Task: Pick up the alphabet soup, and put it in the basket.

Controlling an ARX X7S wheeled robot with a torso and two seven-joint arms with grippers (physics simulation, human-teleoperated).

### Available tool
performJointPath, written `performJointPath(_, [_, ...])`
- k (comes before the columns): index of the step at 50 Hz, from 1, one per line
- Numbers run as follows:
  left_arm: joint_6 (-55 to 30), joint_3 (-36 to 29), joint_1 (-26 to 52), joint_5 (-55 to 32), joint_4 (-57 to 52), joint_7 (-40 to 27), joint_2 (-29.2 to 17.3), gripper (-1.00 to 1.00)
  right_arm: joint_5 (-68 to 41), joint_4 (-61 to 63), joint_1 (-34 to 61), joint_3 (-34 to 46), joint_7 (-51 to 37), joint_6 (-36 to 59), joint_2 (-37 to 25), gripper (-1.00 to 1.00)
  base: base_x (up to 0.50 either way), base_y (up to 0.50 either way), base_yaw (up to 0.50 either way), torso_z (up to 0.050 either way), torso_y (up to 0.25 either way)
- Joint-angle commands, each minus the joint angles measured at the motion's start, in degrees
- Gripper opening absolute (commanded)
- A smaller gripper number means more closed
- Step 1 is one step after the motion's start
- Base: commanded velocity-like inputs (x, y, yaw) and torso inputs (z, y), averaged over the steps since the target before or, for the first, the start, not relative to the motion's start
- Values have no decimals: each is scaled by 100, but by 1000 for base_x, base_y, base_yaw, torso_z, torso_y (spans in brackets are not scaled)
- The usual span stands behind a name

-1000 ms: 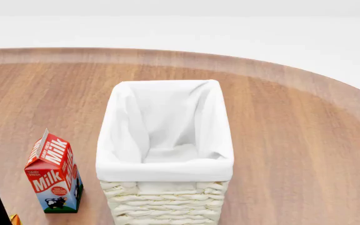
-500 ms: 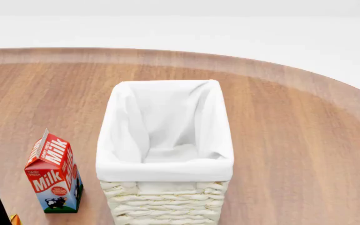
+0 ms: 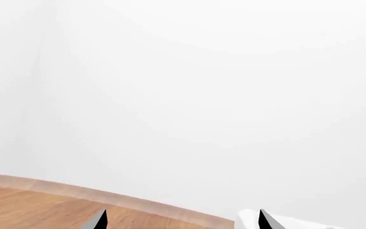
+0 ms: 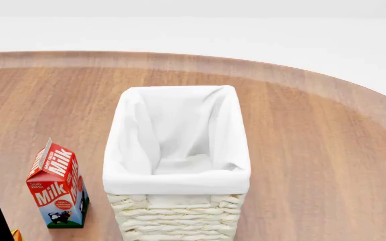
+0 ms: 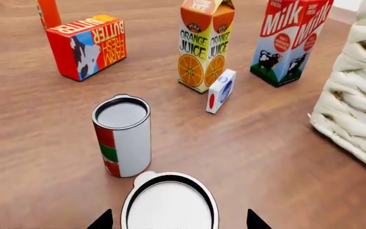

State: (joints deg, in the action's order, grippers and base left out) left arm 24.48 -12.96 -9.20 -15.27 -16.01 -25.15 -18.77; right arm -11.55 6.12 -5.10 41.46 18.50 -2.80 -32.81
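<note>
With its jaws spread to straddle a can (image 5: 169,204) directly below, the right gripper (image 5: 173,220) is lining up beside the basket (image 5: 360,90); the left gripper (image 3: 181,220) is idling, released.

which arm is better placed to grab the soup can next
Right. In the right wrist view its tool hangs open just over a can, with a second can close behind; which one is the soup I cannot tell. The left tool faces a blank wall past the table edge, no can in view.
</note>
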Motion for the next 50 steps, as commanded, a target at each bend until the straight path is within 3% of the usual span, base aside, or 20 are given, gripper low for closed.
performJointPath(1, [-3, -15, -1, 0, -10, -15, -18, 100, 28, -232, 151, 49, 9, 121, 139, 100, 0, 0, 0, 0, 0])
performJointPath(50, [42, -53, 13, 34, -2, -94, -66, 100, 568, -1128, 680, 578, 43, 524, 770, 100, 0, 0, 0, 0, 0])
